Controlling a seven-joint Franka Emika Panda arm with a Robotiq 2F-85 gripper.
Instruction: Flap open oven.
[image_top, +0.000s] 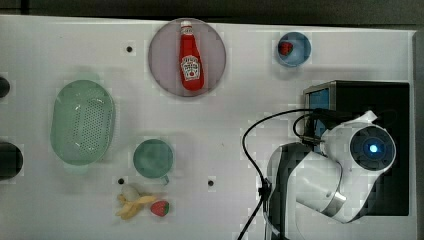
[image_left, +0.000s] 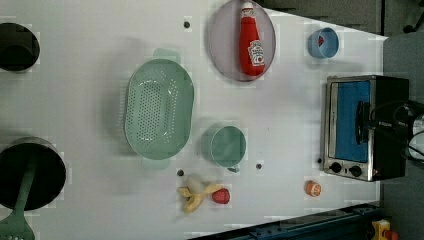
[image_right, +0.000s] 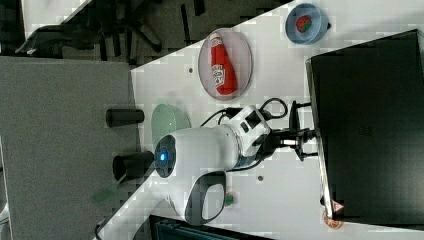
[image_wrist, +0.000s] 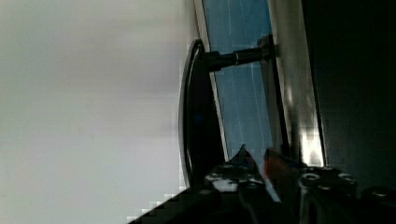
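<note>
In the top view, the oven (image_top: 395, 100) stands at the top view's right edge of the white surface (image_top: 240, 100), and the white arm (image_top: 345, 165) covers much of it. A ketchup bottle (image_top: 190, 56) lies on a round plate (image_top: 162, 65), and a small blue bowl (image_top: 300, 55) holds a strawberry (image_top: 285, 48).

In the left view, the oven's blue glass door (image_left: 350, 120) looks shut, and the gripper (image_left: 364, 122) is at the dark bar handle (image_left: 359, 111).

In the right view, the gripper reaches to the oven front.

In the wrist view, the handle (image_wrist: 194, 116) is just beside the fingers (image_wrist: 233, 172); I cannot tell if they are open or closed
</note>
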